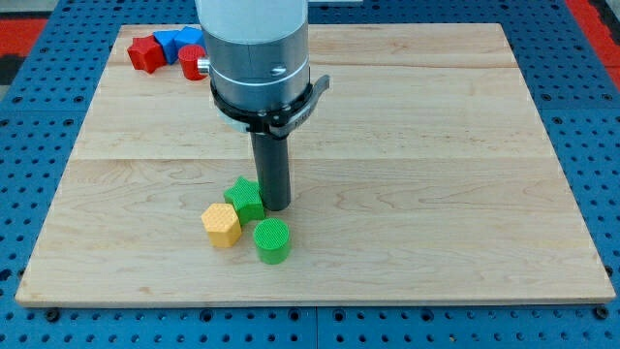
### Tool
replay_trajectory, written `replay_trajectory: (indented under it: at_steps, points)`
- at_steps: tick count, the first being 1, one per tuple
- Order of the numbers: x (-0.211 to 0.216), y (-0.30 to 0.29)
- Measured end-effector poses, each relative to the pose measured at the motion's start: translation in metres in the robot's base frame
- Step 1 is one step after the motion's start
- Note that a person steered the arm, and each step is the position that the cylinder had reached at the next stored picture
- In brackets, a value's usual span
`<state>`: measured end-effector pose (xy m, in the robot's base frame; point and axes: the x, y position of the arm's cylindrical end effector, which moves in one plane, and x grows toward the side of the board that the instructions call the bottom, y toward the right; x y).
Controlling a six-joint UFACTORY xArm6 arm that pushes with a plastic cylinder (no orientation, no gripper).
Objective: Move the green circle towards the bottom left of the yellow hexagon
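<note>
The green circle (272,240) lies on the wooden board, below the middle and a little to the view's left. The yellow hexagon (221,225) sits just to its left and slightly higher, a small gap apart. A green star-shaped block (245,198) touches the hexagon's upper right. My tip (275,205) stands right beside the green star on its right, just above the green circle and apart from it.
At the board's top left corner lie a red block (145,53), a blue block (177,41) and a red cylinder (191,63), partly hidden behind the arm's grey body (257,58). The wooden board (436,174) rests on a blue pegboard.
</note>
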<state>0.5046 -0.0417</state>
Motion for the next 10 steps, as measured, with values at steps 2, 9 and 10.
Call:
replay_trajectory:
  at_steps: [2,9,10]
  points:
    - [-0.009,0.005]
    - [0.025,0.000]
    - [0.018,-0.014]
